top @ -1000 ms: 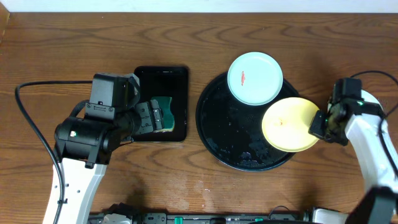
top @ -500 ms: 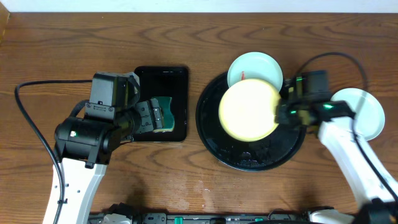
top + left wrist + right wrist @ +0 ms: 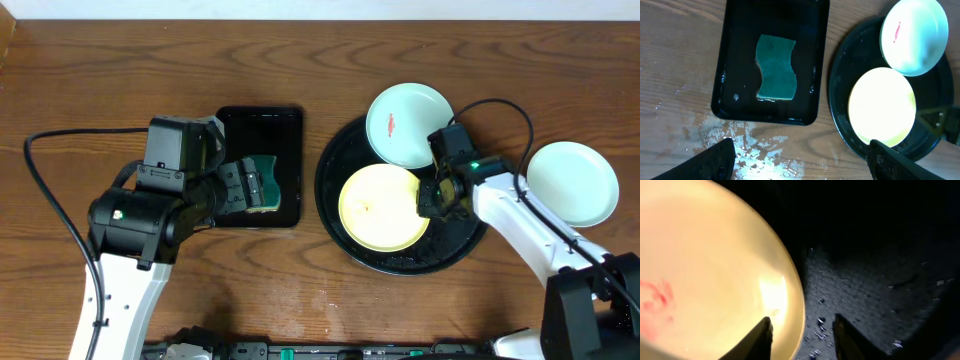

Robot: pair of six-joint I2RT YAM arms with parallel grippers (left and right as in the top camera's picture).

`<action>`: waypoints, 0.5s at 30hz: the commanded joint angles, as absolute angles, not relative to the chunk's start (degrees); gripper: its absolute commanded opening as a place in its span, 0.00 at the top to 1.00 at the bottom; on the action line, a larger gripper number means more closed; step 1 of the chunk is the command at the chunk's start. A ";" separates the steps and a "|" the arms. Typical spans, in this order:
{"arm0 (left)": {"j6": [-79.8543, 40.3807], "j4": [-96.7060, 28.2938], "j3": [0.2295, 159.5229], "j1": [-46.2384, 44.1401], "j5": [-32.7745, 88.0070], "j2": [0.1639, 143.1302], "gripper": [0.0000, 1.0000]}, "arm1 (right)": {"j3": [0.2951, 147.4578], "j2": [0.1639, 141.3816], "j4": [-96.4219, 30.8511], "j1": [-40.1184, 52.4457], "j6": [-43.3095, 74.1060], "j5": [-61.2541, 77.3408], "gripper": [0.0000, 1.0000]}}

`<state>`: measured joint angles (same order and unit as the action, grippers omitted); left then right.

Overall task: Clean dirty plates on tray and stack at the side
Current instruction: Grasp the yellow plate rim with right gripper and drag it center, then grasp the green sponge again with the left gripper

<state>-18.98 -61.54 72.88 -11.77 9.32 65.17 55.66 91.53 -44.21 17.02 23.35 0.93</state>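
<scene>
**Overhead.** The round tray (image 3: 345,150) sits right of centre on the tabletop (image 3: 150,70). 2 plates are on it. The yellow plate (image 3: 380,208) lies flat near its middle, and the smeared mint plate (image 3: 408,125) rests over the far rim, showing 1 red mark. The second mint plate (image 3: 572,183) lies on bare tabletop to the right, well apart from the tray. No smear shows on it, so it looks like the start of the stack. The right arm (image 3: 510,205) reaches in, putting its jaws at the yellow plate's right edge. The left arm (image 3: 130,215) hangs beside the rectangular tray (image 3: 260,125), which holds the sponge (image 3: 265,180).

**Left wrist.** The left jaws are spread wide and empty, above the tabletop just short of the rectangular tray. The sponge (image 3: 776,68) lies untouched inside it.

**Right wrist.** The right jaws are spread and straddle the yellow plate's rim. 1 finger is over the plate's inside and the other is over the tray floor, and they do not appear to pinch the rim. A red smear (image 3: 655,300) lies on the plate, away from the fingers.

**Judgement.** The step in hand seems to be setting the yellow plate down for scrubbing.
- The right jaws should open clear of the rim so the plate stays put on the wet-looking tray.
- The left jaws should drop squarely onto the sponge and pinch it across its narrow waist.
- The sponge should then wipe over the smear with light pressure, keeping clear of the right fingers.
</scene>
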 commanded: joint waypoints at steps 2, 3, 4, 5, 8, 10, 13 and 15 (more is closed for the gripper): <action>-17.96 -60.73 73.43 -11.55 9.82 67.09 0.16 | 60.93 88.42 -45.34 15.22 12.08 -0.38 0.61; -17.80 -60.27 72.95 -11.55 9.76 67.88 0.15 | 61.39 88.42 -45.43 14.79 11.38 0.01 0.62; -17.76 -59.83 72.47 -11.55 9.32 68.71 0.16 | 61.41 88.42 -45.08 14.44 10.41 0.89 0.62; -17.78 -59.33 71.83 -11.55 8.12 69.95 0.16 | 61.39 88.42 -44.77 14.15 9.41 2.09 0.62; -17.80 -57.54 69.89 -11.60 5.41 74.19 0.16 | 61.34 88.44 -44.10 13.80 7.38 4.84 0.63; -18.00 -55.27 68.20 -11.60 5.39 77.78 0.16 | 61.34 88.44 -43.83 13.87 7.40 4.97 0.63; -18.28 -50.98 66.54 -11.57 5.34 84.68 0.20 | 61.34 88.44 -43.79 13.87 7.40 4.97 0.63; -18.28 -47.13 66.52 -11.57 5.32 90.45 0.22 | 61.34 88.44 -43.97 13.87 7.66 5.02 0.63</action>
